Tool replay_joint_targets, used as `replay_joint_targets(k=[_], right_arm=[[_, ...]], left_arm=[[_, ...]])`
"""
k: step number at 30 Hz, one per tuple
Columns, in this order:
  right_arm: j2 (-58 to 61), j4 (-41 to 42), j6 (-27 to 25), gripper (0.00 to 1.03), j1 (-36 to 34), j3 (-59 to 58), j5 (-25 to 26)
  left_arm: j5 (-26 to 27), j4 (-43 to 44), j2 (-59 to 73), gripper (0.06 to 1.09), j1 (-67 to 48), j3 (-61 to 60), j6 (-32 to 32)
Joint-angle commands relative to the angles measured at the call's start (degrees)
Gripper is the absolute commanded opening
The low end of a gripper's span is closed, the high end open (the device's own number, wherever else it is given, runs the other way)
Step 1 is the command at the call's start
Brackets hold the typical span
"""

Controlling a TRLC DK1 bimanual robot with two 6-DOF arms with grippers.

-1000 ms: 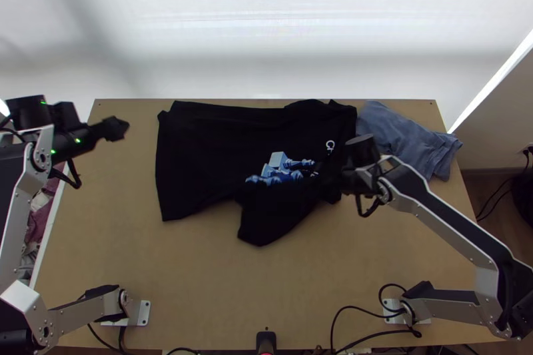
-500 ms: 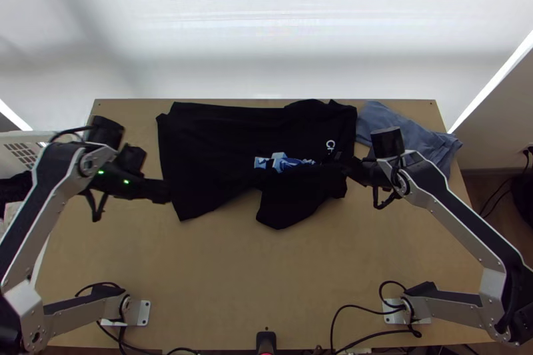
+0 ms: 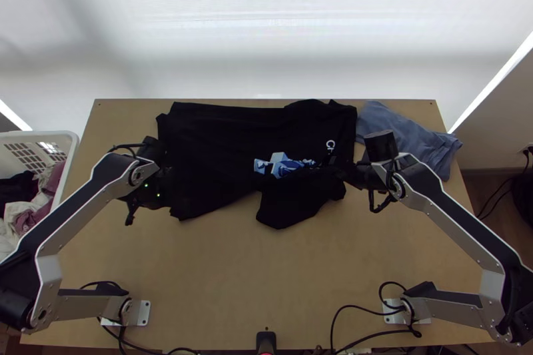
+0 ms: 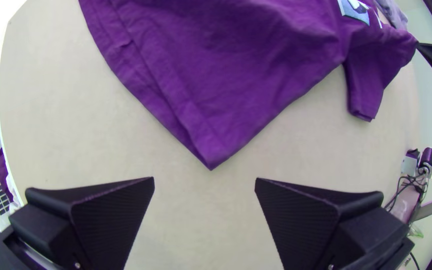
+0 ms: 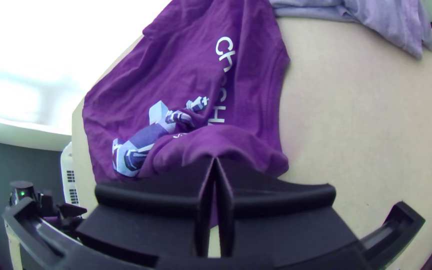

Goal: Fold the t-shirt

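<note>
While a white basket (image 3: pixel 72 150) stands left of the t-shirt (image 3: pixel 213 148), the left gripper (image 3: pixel 170 202) hangs at its near left corner, fingers apart. Spread but bunched near its right end, the t-shirt lies on the worktop (image 3: pixel 220 275), clamped there between the right gripper's (image 3: pixel 338 172) fingers. Right of it lies a blue-grey cloth (image 3: pixel 403 135).

T-shirt (image 3: pixel 206 148): black in the top view, purple in the wrist views, with blue-and-white print (image 3: pixel 283 166) and white lettering (image 5: pixel 224 50). Cloth (image 3: pixel 405 132) near the worktop's (image 3: pixel 266 275) far right corner: grey-blue. Worktop: tan.
</note>
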Motion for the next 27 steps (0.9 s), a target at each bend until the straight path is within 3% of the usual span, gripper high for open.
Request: replay_joint_targets(k=[1, 19, 20, 23, 27], right_arm=[[-1.1, 0.4, 0.1, 0.03, 0.2, -1.2, 0.3], [-1.7, 0.9, 0.1, 0.03, 0.2, -2.4, 0.3], [-1.8, 0.9, 0.1, 0.03, 0.2, -2.3, 0.3], [-1.8, 0.9, 0.1, 0.03, 0.2, -2.3, 0.3], [-1.8, 1.0, 0.1, 0.03, 0.2, -2.3, 0.3]], left_arm=[[-0.3, 1.2, 2.9, 1.03, -0.3, -1.2, -1.5], [-0.3, 5.8, 9.5, 1.03, -2.2, -2.7, -2.9], [-0.4, 5.8, 9.6, 1.02, -2.5, -3.2, -2.9], [-0.3, 5.9, 9.6, 0.85, -3.5, -4.3, -2.8], [-0.3, 6.6, 9.7, 0.81, -4.0, -4.8, -2.8]])
